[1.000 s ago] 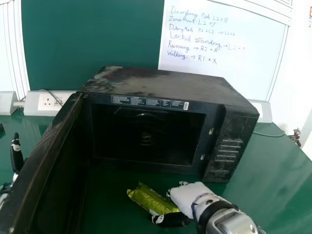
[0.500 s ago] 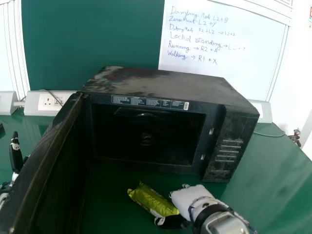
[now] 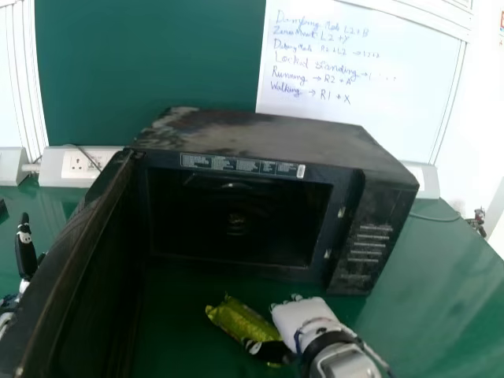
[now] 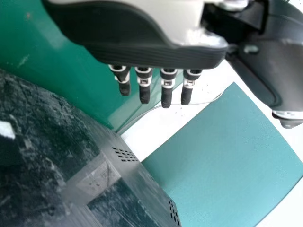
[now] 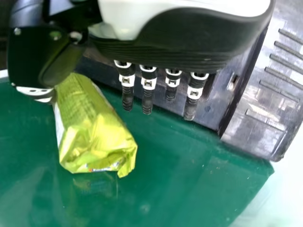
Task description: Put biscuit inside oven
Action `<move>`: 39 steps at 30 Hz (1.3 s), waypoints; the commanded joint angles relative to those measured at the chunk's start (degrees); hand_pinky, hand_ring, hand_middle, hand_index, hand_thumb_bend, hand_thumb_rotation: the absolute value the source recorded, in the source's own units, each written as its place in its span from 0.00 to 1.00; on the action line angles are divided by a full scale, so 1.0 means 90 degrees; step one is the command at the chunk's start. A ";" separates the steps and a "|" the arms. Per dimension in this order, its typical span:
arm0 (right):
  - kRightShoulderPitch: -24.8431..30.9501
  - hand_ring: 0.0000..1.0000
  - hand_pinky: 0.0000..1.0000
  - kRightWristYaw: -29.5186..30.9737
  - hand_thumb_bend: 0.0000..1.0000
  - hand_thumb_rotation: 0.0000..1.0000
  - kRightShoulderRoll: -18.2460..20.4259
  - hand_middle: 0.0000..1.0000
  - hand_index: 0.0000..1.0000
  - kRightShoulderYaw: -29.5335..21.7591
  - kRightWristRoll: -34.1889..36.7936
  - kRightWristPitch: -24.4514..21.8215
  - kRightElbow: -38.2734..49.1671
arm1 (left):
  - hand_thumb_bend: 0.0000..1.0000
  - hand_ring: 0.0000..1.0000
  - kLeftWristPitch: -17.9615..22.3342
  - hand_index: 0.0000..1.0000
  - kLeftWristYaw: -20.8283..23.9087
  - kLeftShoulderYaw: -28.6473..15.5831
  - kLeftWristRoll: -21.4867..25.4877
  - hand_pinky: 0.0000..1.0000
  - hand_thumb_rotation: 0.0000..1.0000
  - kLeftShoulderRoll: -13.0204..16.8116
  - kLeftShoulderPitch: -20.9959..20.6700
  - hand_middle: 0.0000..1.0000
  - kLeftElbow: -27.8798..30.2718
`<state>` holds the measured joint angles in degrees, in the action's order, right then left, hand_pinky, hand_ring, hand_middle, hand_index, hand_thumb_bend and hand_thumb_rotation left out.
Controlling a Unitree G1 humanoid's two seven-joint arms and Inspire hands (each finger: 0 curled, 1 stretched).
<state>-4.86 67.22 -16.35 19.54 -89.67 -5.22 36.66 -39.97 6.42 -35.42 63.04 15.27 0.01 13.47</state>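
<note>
My right hand [image 3: 303, 316] is low on the table before the black oven [image 3: 264, 140], beside a green biscuit packet [image 3: 238, 318]. Its dark thumb crosses the packet's near end. In the right wrist view the fingers of the right hand [image 5: 189, 40] are straight, and the packet [image 5: 94, 127] lies at the thumb, not enclosed by the fingers. The oven door [image 3: 83, 244] stands wide open on the left. Beyond the door, my left hand [image 3: 26, 248] is at the left edge; in the left wrist view the left hand [image 4: 142, 35] has straight fingers near the oven casing [image 4: 52, 142].
White sockets [image 3: 83, 164] with a cable sit behind the oven at the left. A whiteboard [image 3: 362, 87] with handwriting stands behind it. The open door forms a tall barrier between the left hand and the packet.
My right hand has shifted slightly left, and its thumb has come over the packet's near end. The packet is almost where it was. The left hand has stayed in place.
</note>
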 commanded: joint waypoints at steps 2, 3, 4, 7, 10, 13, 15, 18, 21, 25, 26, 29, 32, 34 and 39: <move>-0.0040 0.92 0.87 -0.0167 0.78 0.33 0.0128 0.93 0.92 0.0045 -0.0081 0.0025 -0.0244 | 0.64 0.74 -0.0007 0.74 0.0047 0.0011 0.0043 0.67 0.00 0.0048 0.0010 0.77 0.0090; -0.0056 0.92 0.88 -0.0172 0.79 0.31 0.0154 0.93 0.92 0.0061 -0.0106 0.0025 -0.0309 | 0.64 0.74 -0.0002 0.74 0.0082 0.0019 0.0037 0.67 0.00 0.0040 0.0012 0.77 0.0112; -0.0080 0.92 0.88 -0.0163 0.79 0.30 0.0172 0.93 0.92 0.0080 -0.0124 0.0033 -0.0371 | 0.65 0.74 0.0006 0.74 0.0098 0.0026 0.0028 0.67 0.00 0.0036 0.0015 0.77 0.0129; -0.0138 0.93 0.89 -0.0129 0.86 0.29 0.0208 0.94 0.92 0.0114 -0.0112 0.0054 -0.0495 | 0.63 0.74 0.0016 0.75 0.0024 0.0042 0.0023 0.67 0.00 0.0058 0.0027 0.78 0.0119; -0.0168 0.92 0.90 -0.0158 0.89 0.28 0.0192 0.93 0.92 0.0167 -0.0143 0.0095 -0.0599 | 0.63 0.74 0.0010 0.75 0.0059 0.0055 0.0024 0.67 0.00 0.0049 0.0041 0.77 0.0165; -0.0176 0.91 0.90 -0.0169 0.84 0.27 0.0139 0.93 0.91 0.0200 -0.0125 0.0178 -0.0667 | 0.62 0.74 0.0010 0.74 0.0098 0.0069 0.0014 0.67 0.00 0.0036 0.0055 0.76 0.0219; -0.0167 0.91 0.90 -0.0147 0.78 0.24 0.0114 0.93 0.91 0.0223 -0.0102 0.0232 -0.0708 | 0.62 0.74 0.0005 0.74 0.0123 0.0064 0.0046 0.67 0.00 0.0018 0.0047 0.77 0.0231; -0.0181 0.92 0.90 -0.0058 0.85 0.26 0.0058 0.94 0.92 0.0300 -0.0132 0.0334 -0.0777 | 0.62 0.74 0.0018 0.74 0.0126 0.0076 0.0034 0.67 0.00 0.0013 0.0039 0.77 0.0231; -0.0154 0.91 0.89 -0.0115 0.82 0.25 0.0027 0.94 0.91 0.0362 -0.0216 0.0376 -0.0852 | 0.63 0.74 -0.0005 0.73 0.0234 0.0075 0.0067 0.67 0.00 -0.0003 0.0023 0.76 0.0266; -0.0123 0.91 0.89 -0.0211 0.75 0.22 0.0062 0.93 0.91 0.0372 -0.0303 0.0325 -0.0970 | 0.63 0.74 0.0028 0.73 0.0206 0.0102 0.0032 0.67 0.00 0.0011 0.0036 0.76 0.0285; -0.0119 0.92 0.90 -0.0236 0.75 0.22 0.0071 0.94 0.91 0.0372 -0.0319 0.0309 -0.0999 | 0.63 0.74 0.0037 0.73 0.0194 0.0106 0.0026 0.67 0.00 0.0011 0.0040 0.77 0.0287; -0.0144 0.91 0.89 -0.0291 0.76 0.25 0.0080 0.94 0.91 0.0389 -0.0364 0.0297 -0.1110 | 0.63 0.74 0.0030 0.73 0.0208 0.0102 0.0048 0.67 0.00 0.0011 0.0040 0.77 0.0293; -0.0176 0.91 0.88 -0.0383 0.78 0.25 0.0087 0.93 0.91 0.0409 -0.0389 0.0276 -0.1269 | 0.63 0.73 0.0043 0.73 0.0254 0.0120 -0.0002 0.66 0.00 0.0007 0.0052 0.76 0.0341; -0.0234 0.91 0.88 -0.0370 0.80 0.25 0.0097 0.94 0.90 0.0429 -0.0402 0.0256 -0.1415 | 0.62 0.74 0.0044 0.73 0.0205 0.0136 -0.0019 0.66 0.00 0.0028 0.0064 0.76 0.0340; -0.0350 0.91 0.87 -0.0422 0.76 0.26 0.0070 0.93 0.89 0.0465 -0.0354 0.0186 -0.1740 | 0.63 0.74 0.0026 0.73 0.0240 0.0119 0.0052 0.67 0.00 0.0013 0.0040 0.77 0.0312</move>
<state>-8.99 61.99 -15.06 23.30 -93.02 -3.45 24.77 -39.94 8.35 -34.73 63.18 15.29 0.66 15.75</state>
